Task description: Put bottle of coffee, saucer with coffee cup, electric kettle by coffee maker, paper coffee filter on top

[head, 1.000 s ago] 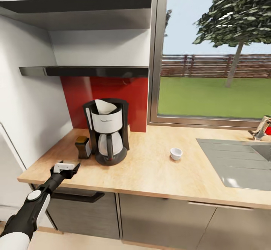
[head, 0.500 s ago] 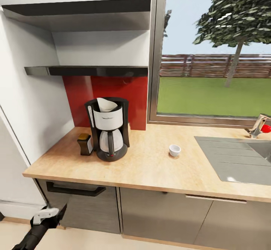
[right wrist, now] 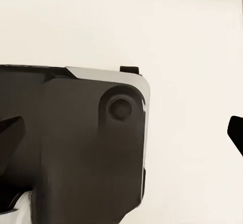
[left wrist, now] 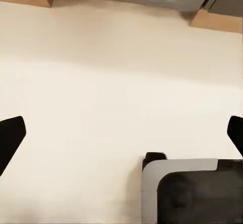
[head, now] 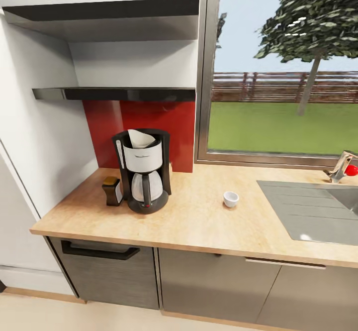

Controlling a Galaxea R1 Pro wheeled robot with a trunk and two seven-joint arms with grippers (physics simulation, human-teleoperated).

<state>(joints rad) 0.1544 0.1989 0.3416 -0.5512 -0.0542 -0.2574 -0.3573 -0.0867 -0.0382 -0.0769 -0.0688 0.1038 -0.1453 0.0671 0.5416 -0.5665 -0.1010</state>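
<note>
1. On the tabletop (head: 199, 226), at about 10 o'clock from its middle, the coffee maker (head: 143, 171) is standing upright before the red backsplash (head: 144, 129), with the paper coffee filter (head: 140, 139) sitting in its top.
2. Just beside the machine, at its 9 o'clock, the bottle of coffee (head: 112, 190) is standing on the slab, close to the carafe; whether the two are touching cannot be told.
3. The coffee cup (head: 230, 199) is resting upright at the machine's 3 o'clock, well apart from it and with no plate under it; the sink (head: 313, 216) is lying further along at 3 o'clock.
4. In its wrist view the left hand (left wrist: 121, 138) is hanging over the pale floor (left wrist: 116, 82) with its dark fingertips (left wrist: 11, 138) spread wide apart and nothing between them.
5. The right hand (right wrist: 121, 135) is likewise showing its fingertips (right wrist: 236, 132) far apart, over the robot's dark base (right wrist: 76, 143).
6. The cup is probably light, rigid, glazed and breakable, so pinching across the rim with one finger inside seems the safest hold.
</note>
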